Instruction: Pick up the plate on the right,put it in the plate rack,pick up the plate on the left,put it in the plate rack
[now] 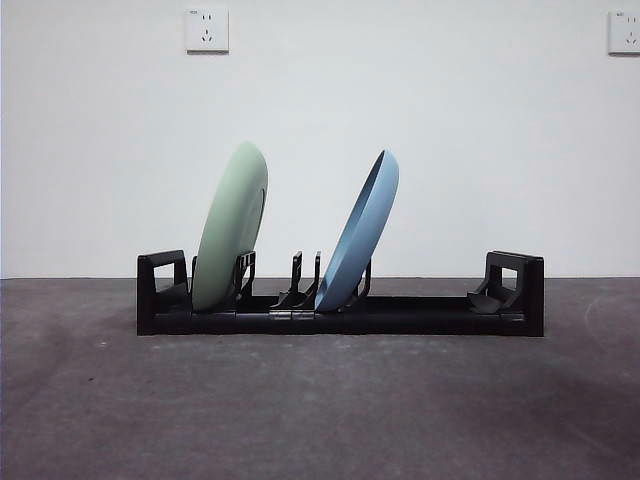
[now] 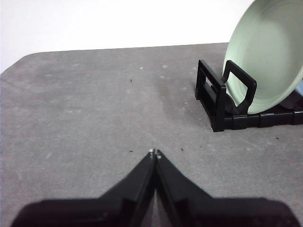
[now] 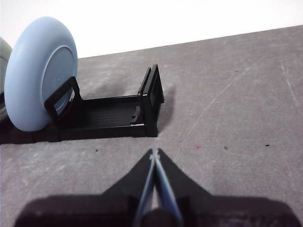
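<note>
My plate rack (image 1: 340, 318) sits lengthwise on the grey table (image 1: 320, 400), a white wall (image 1: 100, 150) with two power outlets (image 1: 207, 30) behind it; both plates stand in it on edge.

Toward the rack's left end, just inside the blocky looped end piece (image 1: 160, 290), the green plate (image 1: 231, 226) stands in a slot, its lower rim down among the hooked prongs (image 1: 244, 272) and its top leaning toward the rack's right end. Near the rack's middle, past one empty prong pair (image 1: 306, 275), the blue plate (image 1: 360, 232) stands in its own slot, tilted more steeply the same way. The two plates are apart, not touching. The rack's right stretch runs bare to the far looped end (image 1: 515, 285).

My left gripper (image 2: 155, 153) hangs low over bare table beside the rack's left end, well apart from it, jaws pressed together tip to tip with nothing between them. From there the green plate (image 2: 265, 56) shows face-on behind the rack's end loop (image 2: 240, 87).

My right gripper (image 3: 154, 154) hangs over bare table off the rack's right end (image 3: 150, 101), near it but not touching, jaws likewise closed to a point and empty. The blue plate's (image 3: 40, 71) back faces it, a prong (image 3: 61, 97) crossing its lower rim.
</note>
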